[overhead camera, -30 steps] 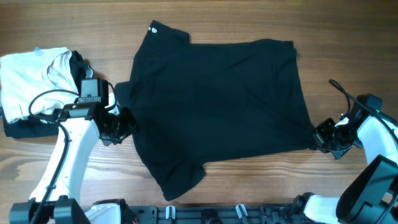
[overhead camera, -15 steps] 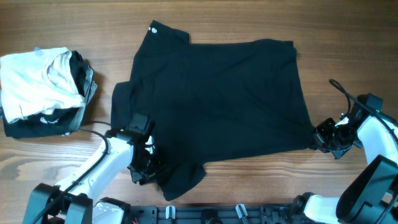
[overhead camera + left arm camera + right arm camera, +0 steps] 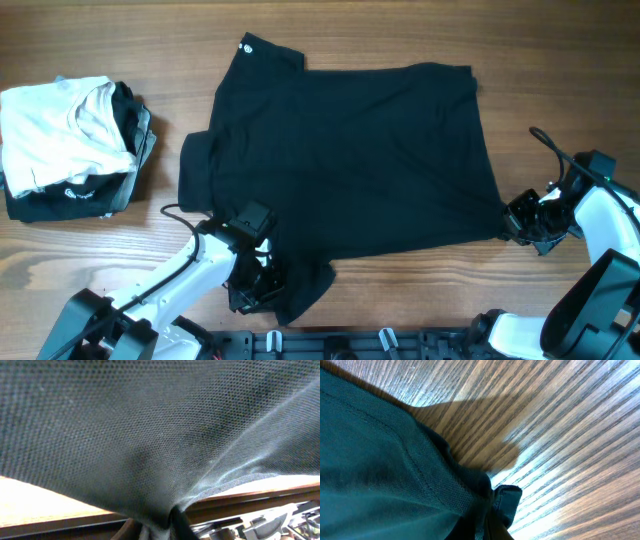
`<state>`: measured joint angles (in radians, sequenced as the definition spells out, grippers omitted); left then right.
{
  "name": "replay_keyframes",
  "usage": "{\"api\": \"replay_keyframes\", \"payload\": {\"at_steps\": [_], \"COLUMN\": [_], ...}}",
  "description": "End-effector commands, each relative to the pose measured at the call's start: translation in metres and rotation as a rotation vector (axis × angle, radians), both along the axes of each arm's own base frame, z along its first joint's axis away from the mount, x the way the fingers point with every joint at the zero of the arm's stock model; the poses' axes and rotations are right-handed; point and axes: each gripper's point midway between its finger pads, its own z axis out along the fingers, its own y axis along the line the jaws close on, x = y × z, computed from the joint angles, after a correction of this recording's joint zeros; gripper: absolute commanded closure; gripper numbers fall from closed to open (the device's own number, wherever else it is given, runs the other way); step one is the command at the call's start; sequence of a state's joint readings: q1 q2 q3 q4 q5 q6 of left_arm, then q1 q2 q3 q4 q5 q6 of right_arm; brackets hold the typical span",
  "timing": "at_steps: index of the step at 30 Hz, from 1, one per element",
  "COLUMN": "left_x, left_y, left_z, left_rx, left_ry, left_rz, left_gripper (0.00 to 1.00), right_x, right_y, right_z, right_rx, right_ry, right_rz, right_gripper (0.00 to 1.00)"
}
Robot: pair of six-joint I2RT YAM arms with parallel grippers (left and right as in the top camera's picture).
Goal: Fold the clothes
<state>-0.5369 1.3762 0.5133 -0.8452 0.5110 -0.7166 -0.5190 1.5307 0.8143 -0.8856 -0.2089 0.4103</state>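
The black T-shirt [image 3: 350, 160] lies spread flat across the middle of the table, far wider than either gripper. My left gripper [image 3: 262, 290] is at its near left sleeve, shut on a pinch of the black fabric [image 3: 160, 435], which fills the left wrist view and bunches into the jaws at the bottom. My right gripper [image 3: 522, 222] is at the shirt's near right corner, shut on the hemmed edge [image 3: 420, 475], with a small fold of cloth [image 3: 506, 500] sticking out beside the jaws.
A folded white garment [image 3: 60, 130] rests on a dark folded one [image 3: 70, 200] at the far left. Bare wooden tabletop [image 3: 560, 70] surrounds the shirt. A black rail [image 3: 400, 345] runs along the near edge.
My left arm has swung from the shirt's left side, near the white pile, down and right to the near left sleeve and closed on it. The right arm has not moved.
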Motion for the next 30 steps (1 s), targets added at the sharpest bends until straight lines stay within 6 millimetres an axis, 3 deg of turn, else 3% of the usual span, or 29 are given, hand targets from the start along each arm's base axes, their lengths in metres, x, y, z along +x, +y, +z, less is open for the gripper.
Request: {"api": "replay_keyframes", "payload": {"at_steps": [1,5,8,10,14,18,21,25,30], "left_x": [-0.007,0.003,0.027,0.048,0.101,0.135,0.15,0.175,0.184], "left_y": [0.0,0.009,0.015,0.016,0.025,0.019,0.023,0.018,0.026], "left_z": [0.003,0.011,0.022,0.031,0.045,0.053,0.061,0.091,0.096], "left_rx": [-0.007,-0.017,-0.047,-0.078,-0.061,-0.103,-0.075,-0.093,-0.04], "left_ry": [0.035,0.029,-0.028,-0.112,-0.329,-0.481,-0.541,-0.647,-0.682], "left_rz": [0.003,0.041,0.115,0.13,0.169,0.153,0.155,0.11,0.116], "left_gripper": [0.96,0.96,0.96,0.96,0.96,0.96,0.96,0.96,0.96], "right_x": [0.005,0.013,0.021,0.033,0.035,0.035,0.032,0.025,0.031], "right_y": [-0.003,0.007,0.012,0.02,0.019,0.019,0.02,0.014,0.022], "right_z": [0.004,0.007,0.01,0.015,0.015,0.015,0.015,0.011,0.015], "right_rx": [-0.008,0.049,0.078,0.129,0.128,0.135,0.144,0.109,0.151], "right_ry": [-0.02,-0.073,-0.122,-0.2,-0.2,-0.191,-0.173,-0.125,-0.177], "right_rz": [0.012,0.061,0.088,0.115,0.085,0.061,0.035,0.006,0.057], "right_gripper": [0.94,0.94,0.95,0.96,0.96,0.96,0.96,0.96,0.96]}}
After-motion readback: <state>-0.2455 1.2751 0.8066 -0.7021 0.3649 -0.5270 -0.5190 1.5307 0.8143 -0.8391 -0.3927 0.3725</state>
